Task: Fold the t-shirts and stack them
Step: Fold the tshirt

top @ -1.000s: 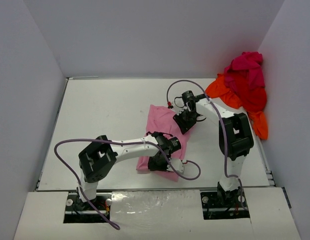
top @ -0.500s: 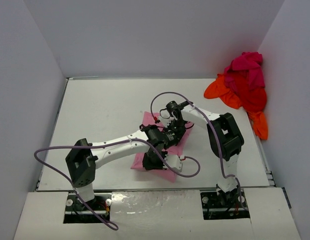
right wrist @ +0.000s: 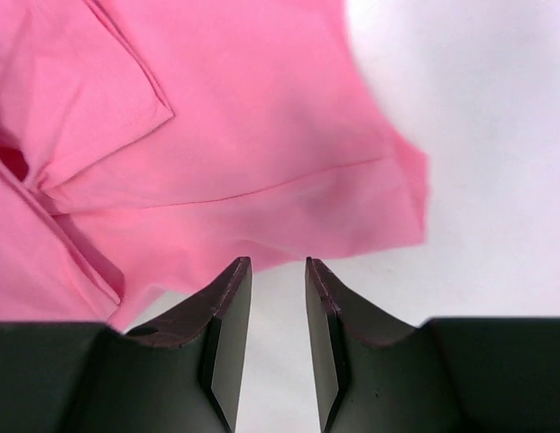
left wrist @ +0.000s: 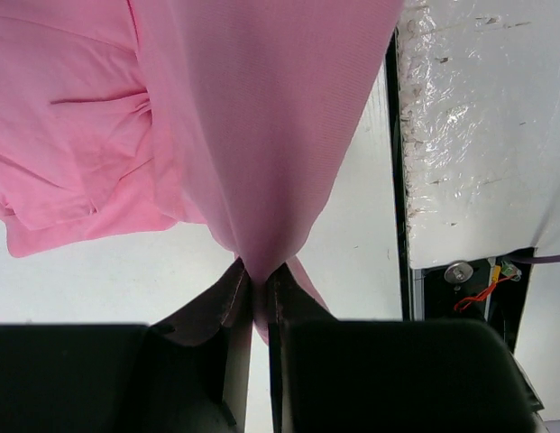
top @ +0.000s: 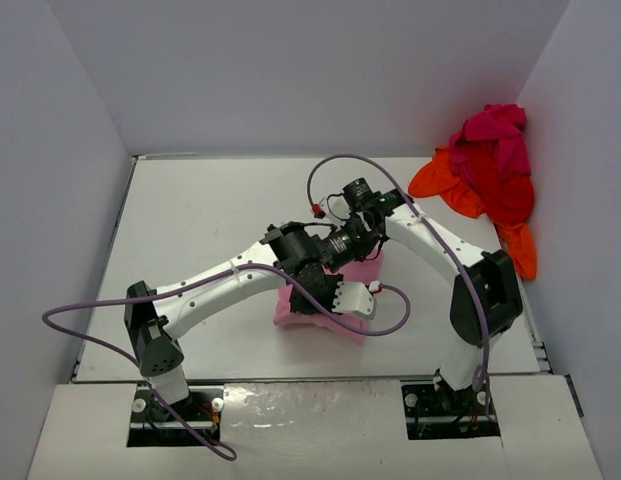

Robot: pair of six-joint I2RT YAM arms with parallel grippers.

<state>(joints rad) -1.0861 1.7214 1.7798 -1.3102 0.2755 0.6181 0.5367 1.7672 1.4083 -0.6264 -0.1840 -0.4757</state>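
Observation:
The light pink t-shirt [top: 362, 272] lies mid-table, mostly hidden under both arms in the top view. My left gripper [top: 312, 285] is shut on a fold of that pink cloth [left wrist: 261, 135], which stretches away from the closed tips [left wrist: 259, 275]; the rest of the shirt lies bunched on the table at the left of the left wrist view. My right gripper [top: 337, 248] stands open just off the shirt's edge [right wrist: 243, 135], with bare table between its fingers [right wrist: 278, 266]. The other t-shirts, orange, red and magenta, sit in a heap [top: 490, 170] at the far right corner.
The white table [top: 190, 220] is boxed in by pale walls on three sides. Purple cables loop off both arms, one near the pink shirt [top: 395, 320]. The table's near edge with a plastic-covered strip shows in the left wrist view [left wrist: 478, 135].
My left gripper has lifted its fold of the shirt almost straight up. The right gripper has risen a little. The shirt's visible area has shrunk.

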